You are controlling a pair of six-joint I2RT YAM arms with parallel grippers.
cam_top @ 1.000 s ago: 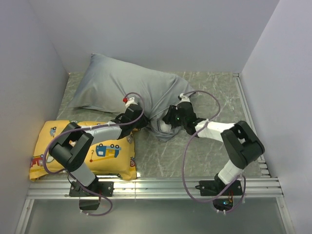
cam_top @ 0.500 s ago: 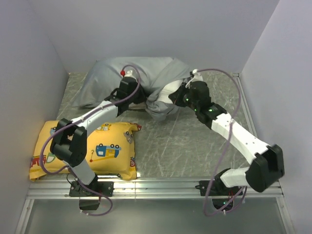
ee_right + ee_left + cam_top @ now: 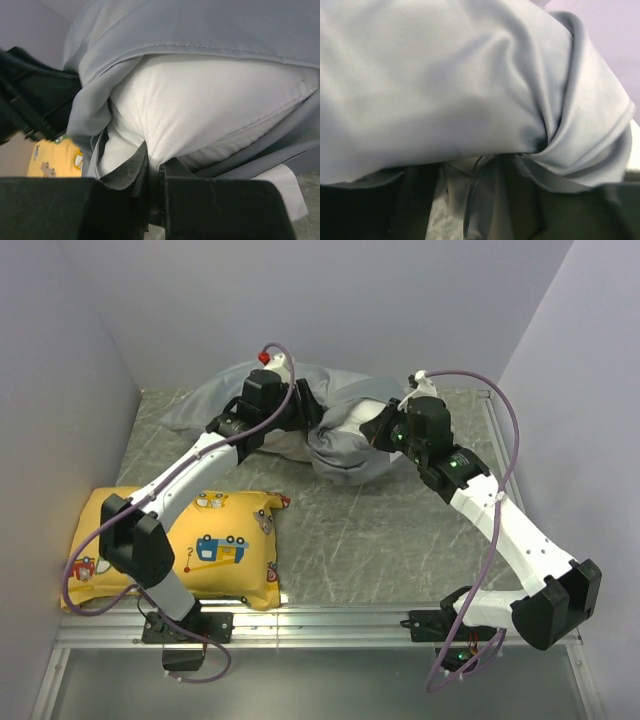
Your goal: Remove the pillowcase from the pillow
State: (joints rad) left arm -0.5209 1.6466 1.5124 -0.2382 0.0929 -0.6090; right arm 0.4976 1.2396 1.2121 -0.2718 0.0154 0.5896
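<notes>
A grey marbled table (image 3: 400, 530) boxed in by pale walls (image 3: 330, 300) carries the whole scene; at its near left a yellow cushion (image 3: 215, 550) printed with vehicles lies flat, well apart from the work and apparently no part of it. Both arms stretch from the near edge toward the far middle, where the bundle sits close to the back wall.

The right gripper (image 3: 153, 172) has its jaws nearly together, clenched on a pinch of the white pillow (image 3: 210, 110) where it bulges out of the open mouth of the cover; a grey flap lies just beside one finger. This grip looks meant to anchor the stuffing.

The left gripper (image 3: 470, 170) is buried in the grey pillowcase (image 3: 445, 85); a fold runs down between its dark fingers and creases twist toward them, but they are parted and opening, so it is not gripping the cloth now, though the tips are hidden. Held on the far side, it is placed to drag the cover away from the other gripper.

The pillowcase is bunched and partly peeled, white showing at two spots; most of the pillow is inside, so I judge the task roughly midway; the risk is the pillow slipping from so small a pinch.
</notes>
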